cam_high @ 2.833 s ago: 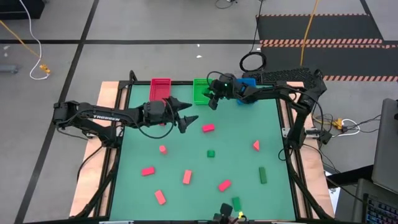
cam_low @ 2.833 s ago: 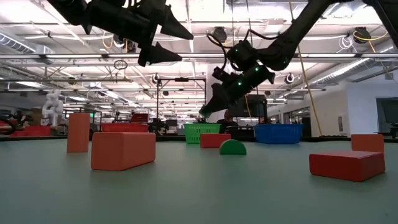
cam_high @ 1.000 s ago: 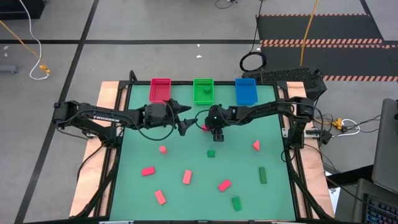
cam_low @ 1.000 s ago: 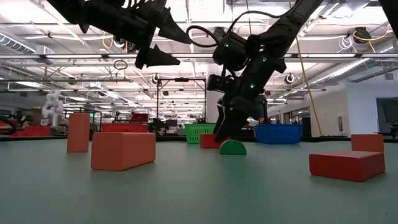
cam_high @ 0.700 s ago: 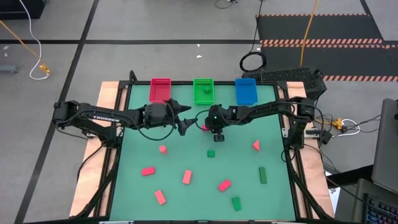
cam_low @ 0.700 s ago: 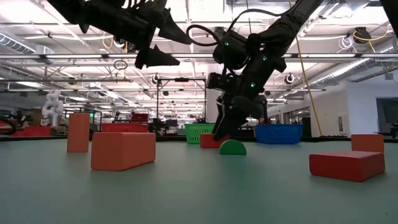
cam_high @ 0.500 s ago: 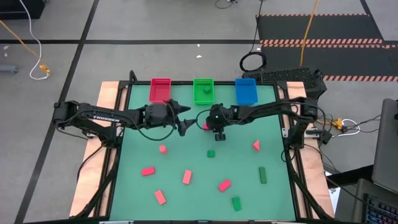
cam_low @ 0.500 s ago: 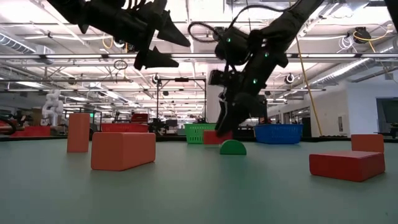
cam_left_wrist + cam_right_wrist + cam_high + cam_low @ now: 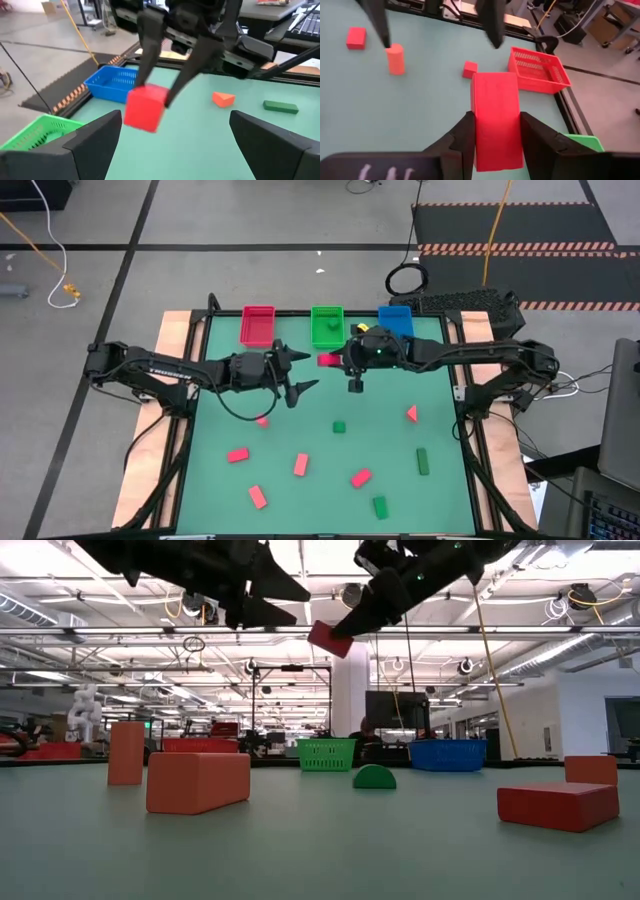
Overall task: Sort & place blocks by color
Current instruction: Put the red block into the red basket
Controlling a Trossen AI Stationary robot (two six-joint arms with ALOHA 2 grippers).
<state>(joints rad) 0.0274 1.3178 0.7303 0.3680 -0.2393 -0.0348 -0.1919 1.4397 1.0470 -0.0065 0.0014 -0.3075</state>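
Step in hand: transport. The right gripper (image 9: 335,361) is clamped on a red block (image 9: 327,360) and holds it well above the tabletop (image 9: 380,450), near the far edge, just in front of the green bin (image 9: 326,325). In the right wrist view the block (image 9: 496,117) sits squarely between the two fingers (image 9: 462,137), with the red bin (image 9: 537,70) ahead of it.

Next move, as judged: hold the block out while the left gripper comes to take it. The green bin stands just beside the red bin, so the block should be centred over the red bin before release there.

The left gripper (image 9: 300,373) hangs over the tabletop left of the block, fingers apart and holding nothing.

Surface: a green mat, with red and green blocks scattered over its near half; a blue bin (image 9: 395,323) stands at the far right. Beyond the tabletop is a large, brightly lit workshop.
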